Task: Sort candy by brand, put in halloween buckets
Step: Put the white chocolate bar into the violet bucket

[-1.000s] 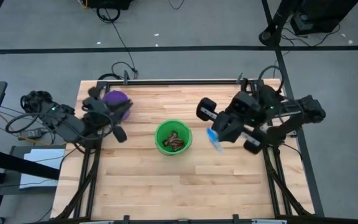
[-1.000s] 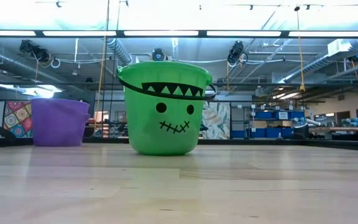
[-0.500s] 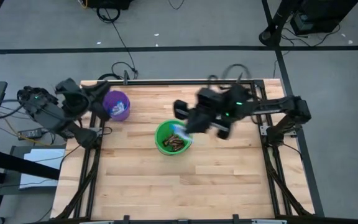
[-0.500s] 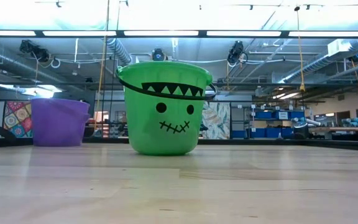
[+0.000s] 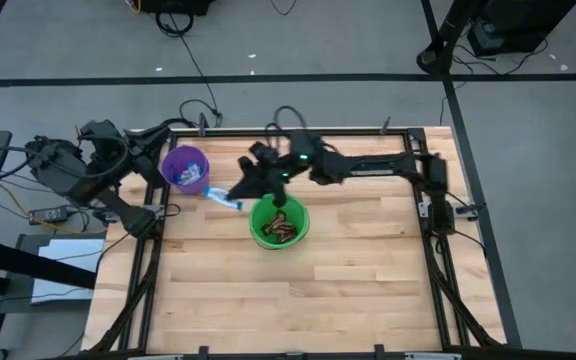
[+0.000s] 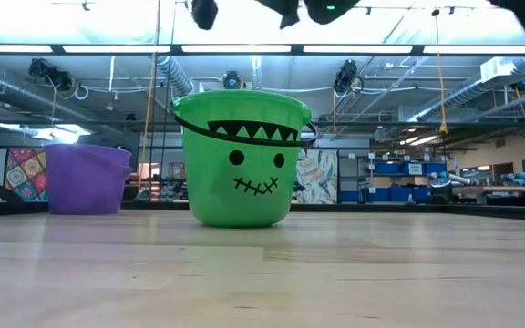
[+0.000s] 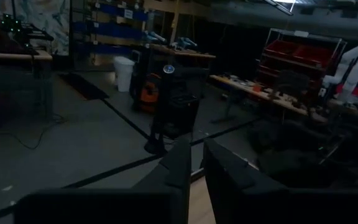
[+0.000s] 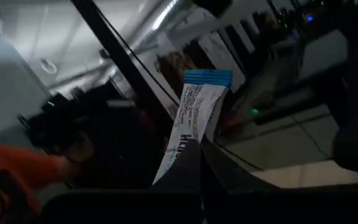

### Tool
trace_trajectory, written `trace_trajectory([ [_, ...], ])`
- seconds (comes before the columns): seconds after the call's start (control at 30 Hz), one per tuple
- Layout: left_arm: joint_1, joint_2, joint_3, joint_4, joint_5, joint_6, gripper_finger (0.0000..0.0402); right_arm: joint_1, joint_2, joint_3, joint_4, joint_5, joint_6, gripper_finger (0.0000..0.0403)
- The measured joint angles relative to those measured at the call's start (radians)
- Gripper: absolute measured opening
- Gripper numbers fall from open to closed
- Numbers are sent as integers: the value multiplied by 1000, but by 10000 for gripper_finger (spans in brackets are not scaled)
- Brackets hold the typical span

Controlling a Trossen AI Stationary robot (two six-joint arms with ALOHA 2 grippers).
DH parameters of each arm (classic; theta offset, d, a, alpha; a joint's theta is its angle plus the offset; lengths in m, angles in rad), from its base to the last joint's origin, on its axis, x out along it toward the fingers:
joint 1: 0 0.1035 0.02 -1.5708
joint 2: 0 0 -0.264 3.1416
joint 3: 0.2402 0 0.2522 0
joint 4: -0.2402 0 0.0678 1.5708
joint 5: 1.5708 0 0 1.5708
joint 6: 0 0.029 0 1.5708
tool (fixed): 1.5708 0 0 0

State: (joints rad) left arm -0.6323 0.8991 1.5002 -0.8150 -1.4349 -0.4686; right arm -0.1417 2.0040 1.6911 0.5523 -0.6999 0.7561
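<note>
My right gripper (image 5: 236,192) reaches across from the table's right and hangs between the purple bucket (image 5: 185,168) and the green bucket (image 5: 260,212), shut on a light blue-and-white candy (image 5: 223,197). In the right wrist view the candy (image 8: 197,106) rises from between the fingers. Light blue candies lie in the purple bucket, brown ones in the green bucket. In the low view both the purple bucket (image 6: 87,179) and the green bucket (image 6: 240,159) stand upright on their bases. My left gripper (image 7: 196,168) is shut on nothing and drawn back past the table's far left corner. My right gripper pinches the candy between its two fingers (image 8: 219,171) around the middle of the wrapper (image 8: 180,152). Both ends of the bar stick out past the fingers. The candy is lifted clear of the table, over the gap between the two buckets.
The left arm (image 5: 88,165) sits off the table's left edge beside the purple bucket. Parts of the right arm (image 6: 285,9) show at the top of the low view above the green bucket. Bare wood (image 5: 298,290) fills the near half of the table.
My right gripper has swept from the table's right side toward the left, passing over the green bucket to the gap beside the purple bucket, carrying the blue candy all the way. My left gripper has pulled back from the purple bucket toward the table's left edge.
</note>
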Motion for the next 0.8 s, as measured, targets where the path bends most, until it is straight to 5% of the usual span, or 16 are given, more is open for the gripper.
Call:
trace_trajectory([
  [0.2, 0, 10, 0, 1, 0, -37, 46, -4, 195, 347, -326, -47, -204, 3],
  [0.43, 0, 9, 0, 2, 0, -36, 46, -48, 401, 665, -444, -73, -229, 3],
  [0.63, 0, 17, 0, 1, 42, -37, 47, -107, 420, 618, -457, -81, -231, 3],
  [0.8, 0, 35, 0, 0, 50, -40, 47, -126, 408, 620, -597, 15, -483, 3],
])
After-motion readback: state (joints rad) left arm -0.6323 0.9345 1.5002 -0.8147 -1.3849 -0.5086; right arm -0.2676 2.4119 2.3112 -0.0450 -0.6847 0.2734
